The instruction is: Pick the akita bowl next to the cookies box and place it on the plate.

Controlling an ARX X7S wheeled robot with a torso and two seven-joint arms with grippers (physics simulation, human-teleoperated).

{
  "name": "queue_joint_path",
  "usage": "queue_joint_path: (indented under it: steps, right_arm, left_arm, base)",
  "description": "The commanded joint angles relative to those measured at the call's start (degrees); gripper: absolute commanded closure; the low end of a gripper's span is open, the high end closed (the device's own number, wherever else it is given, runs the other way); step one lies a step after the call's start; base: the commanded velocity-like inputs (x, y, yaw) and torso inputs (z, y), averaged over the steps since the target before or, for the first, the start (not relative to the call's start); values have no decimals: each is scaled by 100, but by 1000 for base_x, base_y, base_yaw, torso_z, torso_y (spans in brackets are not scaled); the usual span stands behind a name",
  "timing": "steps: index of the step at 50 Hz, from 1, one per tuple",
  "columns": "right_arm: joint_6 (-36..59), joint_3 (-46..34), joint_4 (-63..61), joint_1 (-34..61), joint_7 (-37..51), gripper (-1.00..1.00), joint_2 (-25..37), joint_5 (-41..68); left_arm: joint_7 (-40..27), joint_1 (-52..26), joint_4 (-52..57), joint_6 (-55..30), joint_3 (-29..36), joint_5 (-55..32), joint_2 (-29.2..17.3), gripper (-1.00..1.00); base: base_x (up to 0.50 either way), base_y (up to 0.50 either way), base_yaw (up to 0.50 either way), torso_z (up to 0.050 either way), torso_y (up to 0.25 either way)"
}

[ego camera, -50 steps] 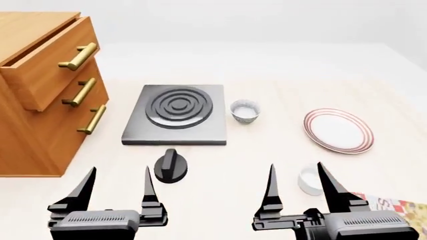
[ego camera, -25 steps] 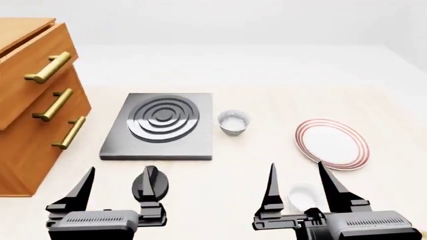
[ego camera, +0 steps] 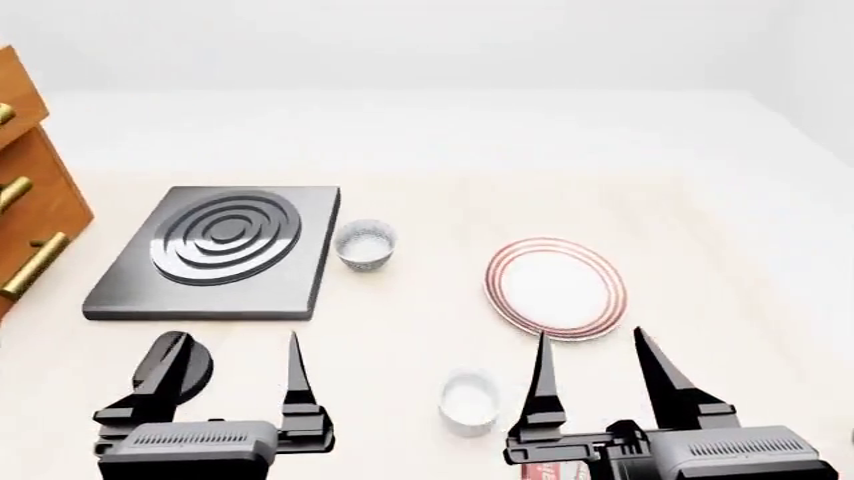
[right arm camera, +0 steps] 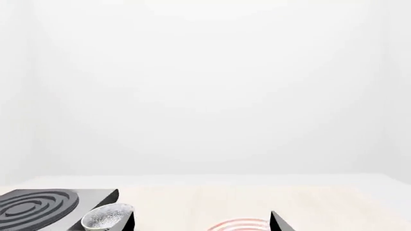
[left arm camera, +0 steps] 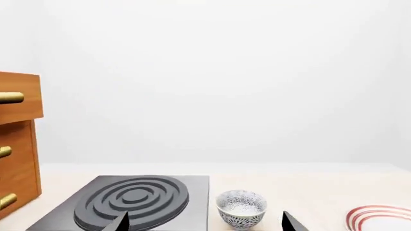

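A small pale akita bowl [ego camera: 470,400] stands near the table's front, just left of my right gripper [ego camera: 590,372]. Only a red sliver of the cookies box [ego camera: 550,467] shows under that gripper. The white plate [ego camera: 554,287] with red rings lies beyond the right gripper. A look-alike speckled bowl [ego camera: 364,243] sits beside the stove plate. My left gripper [ego camera: 230,378] hovers at the front left. Both grippers are open and hold nothing. The left wrist view shows the speckled bowl [left arm camera: 241,208] and the plate's edge [left arm camera: 378,216]. The right wrist view shows that bowl [right arm camera: 106,216] and the plate [right arm camera: 241,224].
A dark square stove plate [ego camera: 220,250] with raised rings lies at the left. Its black knob [ego camera: 174,365] sits behind my left gripper's finger. A wooden drawer cabinet [ego camera: 27,230] with brass handles stands at the far left edge.
The head view has swung right, so everything on the table has shifted left. The cabinet has nearly left the view and the cookies box has slid under my right gripper. Both grippers stay open.
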Motion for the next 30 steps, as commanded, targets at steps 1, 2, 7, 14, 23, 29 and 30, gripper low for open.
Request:
queue_joint_path:
  steps: [1, 2, 7, 14, 23, 29, 30]
  right_arm:
    - [-50, -29, 27, -1, 43, -100, 42, 30]
    - [-55, -32, 39, 5, 47, -100, 44, 31]
    - [-89, -53, 77, 12, 48, -100, 63, 50]
    - [-92, -73, 50, -2, 82, -100, 91, 52]
    - [-93, -114, 31, -7, 126, -100, 121, 37]
    - [-99, -131, 39, 4, 147, -100, 139, 47]
    - [-99, -134, 27, 1, 152, -100, 145, 44]
  left_arm:
    - [-47, -10, -33, 21, 39, -27, -34, -100]
    - [-50, -11, -31, 19, 39, -33, -38, -100]
    - [-78, -2, -6, 21, 44, -46, -56, -100]
    - [-111, 16, 24, 20, 49, -70, -85, -100]
    - [-149, 18, 36, 14, 74, -85, -117, -100]
    - [-174, 10, 54, 6, 79, -106, -138, -100]
    - [-180, 8, 52, 6, 84, -100, -141, -100]
  base:
    - [0, -500, 0, 0, 0]
    - [0, -500, 0, 0, 0]
    - [0, -500, 0, 0, 0]
    - [0, -500, 0, 0, 0]
    - [0, -500, 0, 0, 0]
    - [0, -500, 0, 0, 0]
    - [0, -500, 0, 0, 0]
